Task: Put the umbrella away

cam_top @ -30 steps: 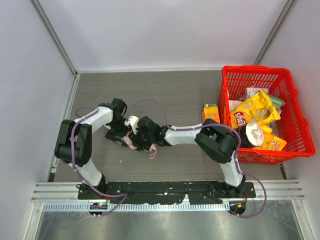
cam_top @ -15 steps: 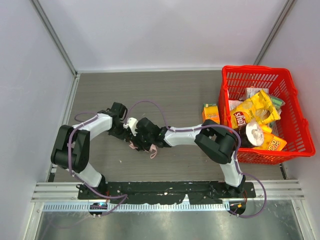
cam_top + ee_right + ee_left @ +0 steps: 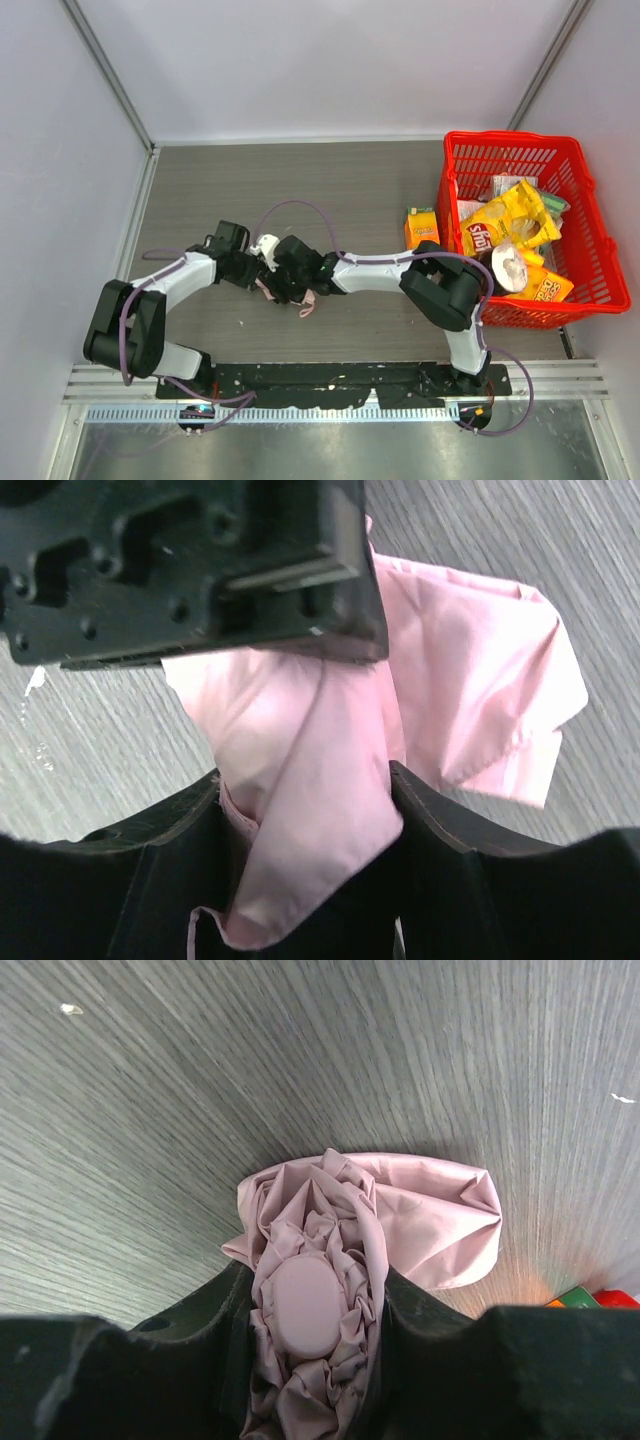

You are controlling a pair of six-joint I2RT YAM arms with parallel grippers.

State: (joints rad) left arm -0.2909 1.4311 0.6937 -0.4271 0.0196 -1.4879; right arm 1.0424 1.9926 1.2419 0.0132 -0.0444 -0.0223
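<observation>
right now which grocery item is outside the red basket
The orange carton: it stands on the table beside the red basket, while the yellow chip bag and the other packs lie inside.

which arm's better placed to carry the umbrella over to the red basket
Right, probably. The left gripper and right gripper both pinch the umbrella, but the red basket sits far to the right, on the right gripper's side; the left would have to reach across.
</observation>
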